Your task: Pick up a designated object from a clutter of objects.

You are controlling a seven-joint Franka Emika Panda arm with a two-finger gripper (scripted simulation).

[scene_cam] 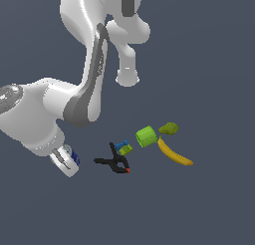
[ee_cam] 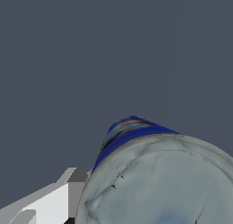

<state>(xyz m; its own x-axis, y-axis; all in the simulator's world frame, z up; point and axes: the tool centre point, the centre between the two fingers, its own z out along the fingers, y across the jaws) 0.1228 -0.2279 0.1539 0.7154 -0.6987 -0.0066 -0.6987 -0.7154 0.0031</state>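
Note:
The designated object, a small can [scene_cam: 75,157] with a dark blue label and a silver-grey lid, sits at the end of my arm on the exterior view's left, apart from the clutter. My gripper [scene_cam: 68,162] is shut on it. In the wrist view the can [ee_cam: 159,182] fills the near corner, lid facing the camera. One white-and-grey finger [ee_cam: 50,202] lies against its side; the other finger is hidden.
The clutter lies toward the exterior view's right: a black clamp [scene_cam: 115,163] with a red tip, a blue-and-green block [scene_cam: 123,148], a lime-green cylinder [scene_cam: 146,136], an olive lump [scene_cam: 169,128] and a yellow banana [scene_cam: 174,153]. My arm's white links [scene_cam: 89,79] rise above them.

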